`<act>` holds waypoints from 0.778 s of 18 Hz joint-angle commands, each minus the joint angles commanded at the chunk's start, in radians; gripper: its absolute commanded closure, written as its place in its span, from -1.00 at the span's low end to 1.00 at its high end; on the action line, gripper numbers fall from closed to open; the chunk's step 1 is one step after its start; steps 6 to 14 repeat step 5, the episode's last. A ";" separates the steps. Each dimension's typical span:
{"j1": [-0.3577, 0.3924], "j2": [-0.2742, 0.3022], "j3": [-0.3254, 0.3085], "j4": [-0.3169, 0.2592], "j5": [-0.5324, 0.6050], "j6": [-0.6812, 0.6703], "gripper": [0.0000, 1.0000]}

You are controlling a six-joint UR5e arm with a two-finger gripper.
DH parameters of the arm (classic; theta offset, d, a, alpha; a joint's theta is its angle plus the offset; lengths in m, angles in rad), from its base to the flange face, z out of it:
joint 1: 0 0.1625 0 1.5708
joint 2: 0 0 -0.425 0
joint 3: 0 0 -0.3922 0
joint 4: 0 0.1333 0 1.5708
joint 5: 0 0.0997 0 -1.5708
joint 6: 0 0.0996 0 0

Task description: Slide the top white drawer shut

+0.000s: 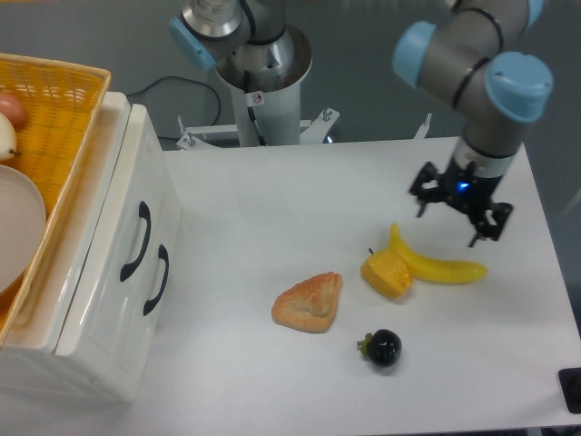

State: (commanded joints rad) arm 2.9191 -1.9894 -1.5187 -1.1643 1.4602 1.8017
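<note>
The top white drawer [109, 245] is in the white drawer unit at the left edge of the table. Its curved black handle [136, 241] faces right. Its front panel stands slightly proud of the unit, and I cannot tell how far it is pulled out. The lower drawer front sits beside it with its own black handle [156, 280]. My gripper [447, 229] is far off at the right of the table. It hovers high above the table near a yellow banana [440, 268], pointing down, open and empty.
A woven yellow basket [59, 109] sits on top of the unit and holds a white plate [18, 222] and fruit. On the table lie a pastry [309, 302], a yellow fruit piece [388, 273] and a dark mangosteen [383, 347]. The arm's base [259, 82] stands at the back.
</note>
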 joint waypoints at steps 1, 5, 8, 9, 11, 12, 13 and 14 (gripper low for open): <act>0.003 -0.008 0.000 0.006 0.021 0.037 -1.00; -0.006 -0.023 0.002 0.028 0.097 0.047 -1.00; -0.006 -0.023 0.002 0.028 0.097 0.047 -1.00; -0.006 -0.023 0.002 0.028 0.097 0.047 -1.00; -0.006 -0.023 0.002 0.028 0.097 0.047 -1.00; -0.006 -0.023 0.002 0.028 0.097 0.047 -1.00; -0.006 -0.023 0.002 0.028 0.097 0.047 -1.00; -0.006 -0.023 0.002 0.028 0.097 0.047 -1.00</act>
